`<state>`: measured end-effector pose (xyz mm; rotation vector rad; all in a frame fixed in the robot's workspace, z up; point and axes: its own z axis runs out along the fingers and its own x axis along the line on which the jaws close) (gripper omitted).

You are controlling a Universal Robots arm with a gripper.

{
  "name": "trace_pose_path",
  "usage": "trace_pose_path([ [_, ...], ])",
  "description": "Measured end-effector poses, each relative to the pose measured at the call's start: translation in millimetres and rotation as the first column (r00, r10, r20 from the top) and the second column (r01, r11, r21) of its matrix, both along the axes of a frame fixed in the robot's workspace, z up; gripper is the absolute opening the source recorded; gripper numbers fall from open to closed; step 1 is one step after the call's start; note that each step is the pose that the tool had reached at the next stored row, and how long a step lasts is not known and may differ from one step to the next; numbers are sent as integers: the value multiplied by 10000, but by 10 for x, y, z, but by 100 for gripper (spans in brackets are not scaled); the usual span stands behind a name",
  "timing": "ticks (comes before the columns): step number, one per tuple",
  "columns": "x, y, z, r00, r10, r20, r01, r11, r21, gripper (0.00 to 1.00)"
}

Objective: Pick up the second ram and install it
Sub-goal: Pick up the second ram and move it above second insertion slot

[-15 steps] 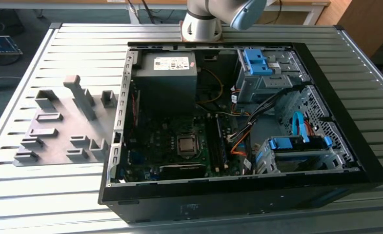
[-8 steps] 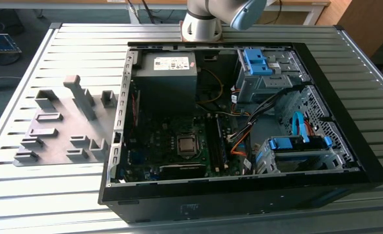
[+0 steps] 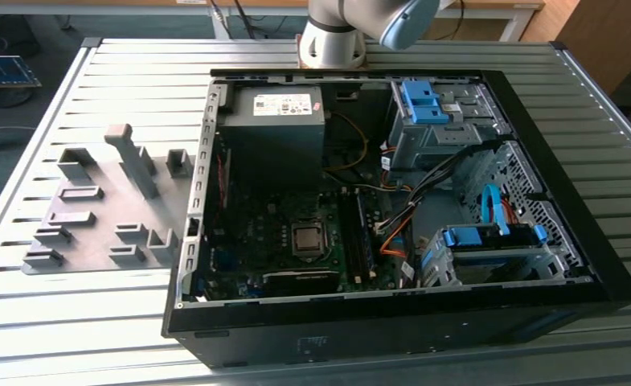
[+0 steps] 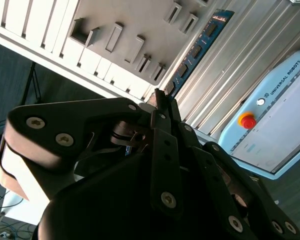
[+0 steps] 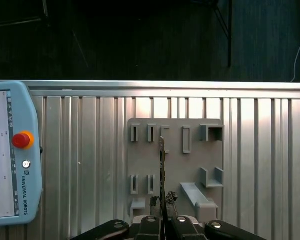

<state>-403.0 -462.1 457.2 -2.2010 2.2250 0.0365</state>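
I have the fingers closed tight on one end of the second ram, a long, thin blue circuit-board strip with a row of dark chips. The rest of the strip sticks out free ahead of the fingertips. In the first wrist view I get it edge-on, as a thin dark line. In the second wrist view the second ram shows its blue face and the chips along it.

The strip is held above the flat grey plastic plate with raised slotted blocks. In the first wrist view its free end lines up between two of those blocks.

The plate lies on the ribbed silver metal surface, close to the surface's edge on the exterior view's left. A pale blue teach pendant with a red stop button sits further along that edge, well apart from the plate.

In the exterior view, the open black computer case lies on its side just beside the plate, on the exterior view's right. The pale grey arm base stands at the surface's far edge behind the case.
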Motion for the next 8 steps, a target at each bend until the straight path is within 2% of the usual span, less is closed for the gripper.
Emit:
trace_pose_path([
  [8,96,0,-1,10000,0,1,0,10000,0,14],
])
